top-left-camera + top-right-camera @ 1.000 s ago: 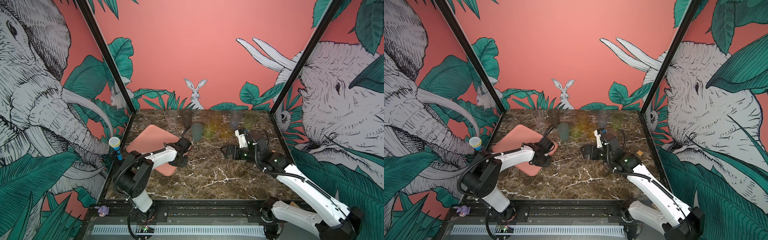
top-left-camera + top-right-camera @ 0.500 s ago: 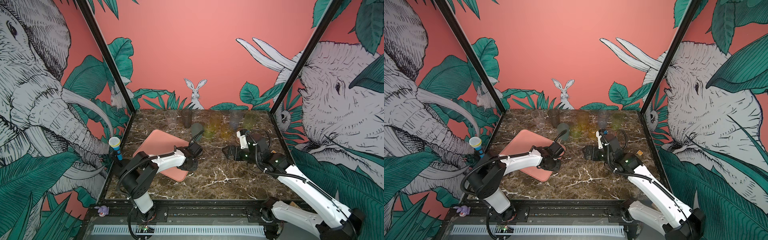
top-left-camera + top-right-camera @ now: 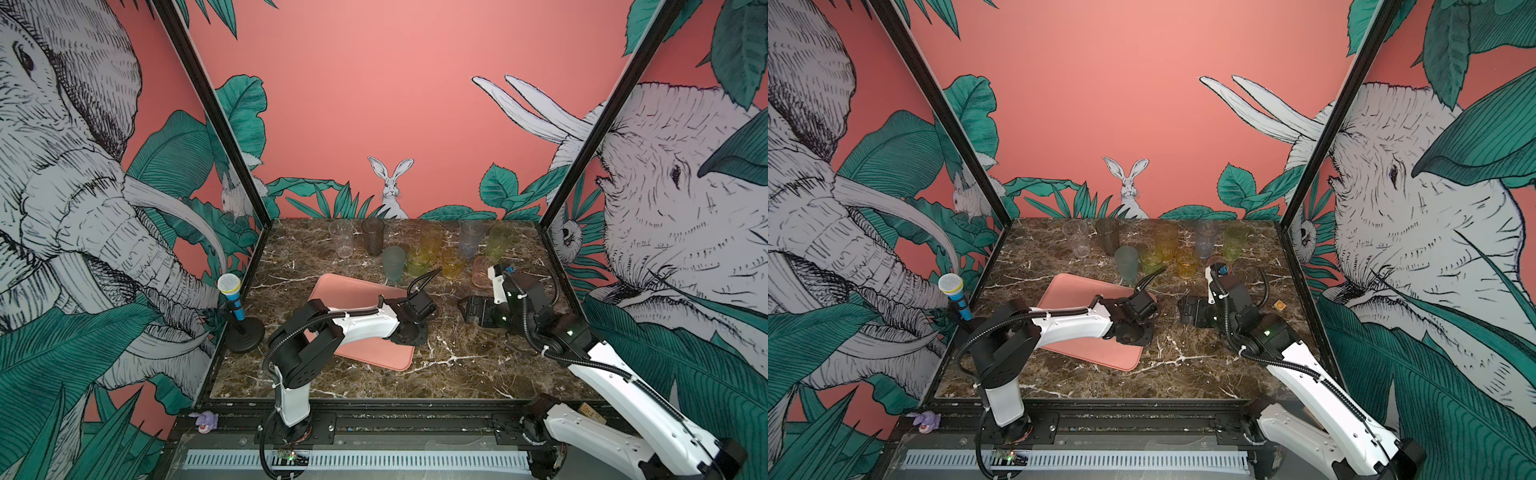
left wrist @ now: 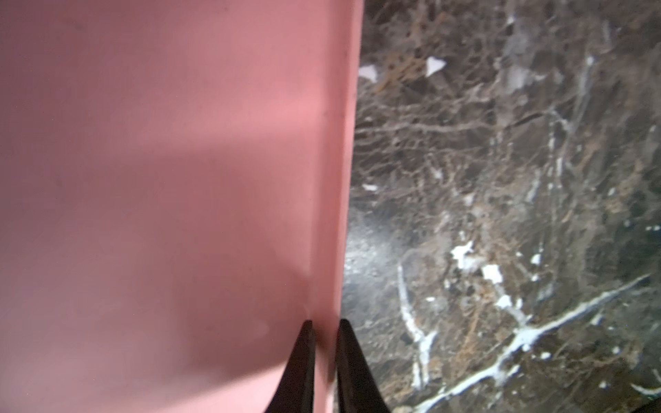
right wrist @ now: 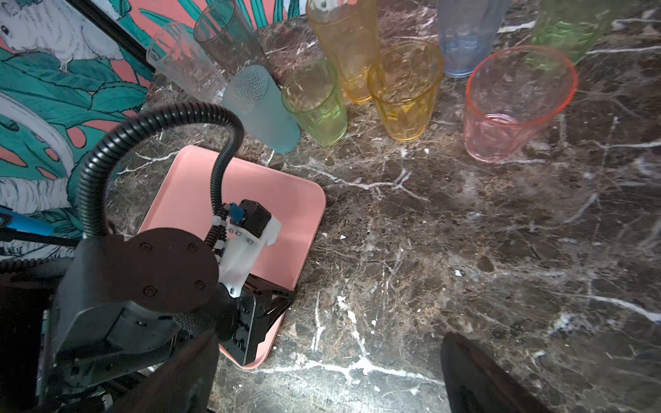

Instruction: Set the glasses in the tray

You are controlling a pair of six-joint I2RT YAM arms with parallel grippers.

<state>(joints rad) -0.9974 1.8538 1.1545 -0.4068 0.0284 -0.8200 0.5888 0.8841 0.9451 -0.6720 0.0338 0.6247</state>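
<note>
Left end effector (image 4: 323, 323) is clamped on the rim of the tray (image 3: 353, 291), fingers straddling the edge that faces the right arm, seen clearly in the left wrist view. Over the last second it has dragged the tray away from the left wall toward the middle of the table (image 3: 457, 365), and rotated it a bit; the tray's far corner now sits just beside the frosted teal tumbler (image 3: 394, 262). Tray is bare, so no glass placed yet. All nine glasses (image 5: 404, 89) stand upright in a cluster beyond the tray, toward the back wall; the pink tumbler (image 5: 515, 103) is in the front row on the right-arm side, just beside the right arm's wrist in a top view. Right end effector (image 5: 322, 379) is spread wide, holding nothing, hovering over bare marble near the tray's right edge and has moved a little to the right. Judgement: this is a setup step, bringing the tray within both arms' reach; next the left should let go of the rim before picking starts. Risk: more sliding could knock the teal tumbler.
</note>
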